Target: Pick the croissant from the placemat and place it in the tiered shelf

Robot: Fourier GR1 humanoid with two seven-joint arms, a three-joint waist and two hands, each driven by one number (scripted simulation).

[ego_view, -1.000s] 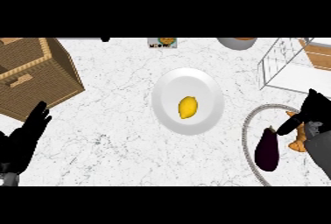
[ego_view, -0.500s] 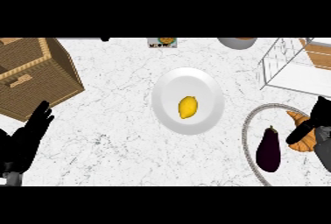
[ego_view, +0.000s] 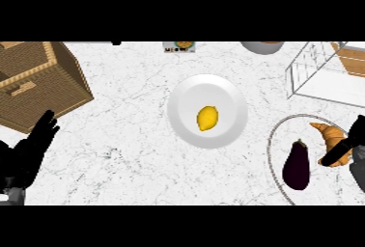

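Head view: white marble counter fills nearly all the pic. Biggest thing on it is the brown woven wicker basket, upper left corner, set at an angle. Next, the white round plate in the centre, well apart from the basket. At right, partly cut by the edge, lies the round pale placemat w/ a thin grey rim, just beside the plate but not touching it. Above the placemat, in the upper right corner, stands the white wire tiered shelf w/ a wooden board inside.

The left hand rests at the lower left edge, fingers straight and pointing up, holding nothing.

On the placemat is a dark purple eggplant, lengthwise, stem up. Just to its right is the golden-brown curved croissant; it is on the placemat, not in the shelf. The right hand comes in from the right edge, a black finger straight out over the croissant's lower half, not yet closed on it; the rest of the hand is out of the pic.

A small yellow lemon sits approx. in the middle of the plate.

At the top edge, a grey round bowl is only partly seen.
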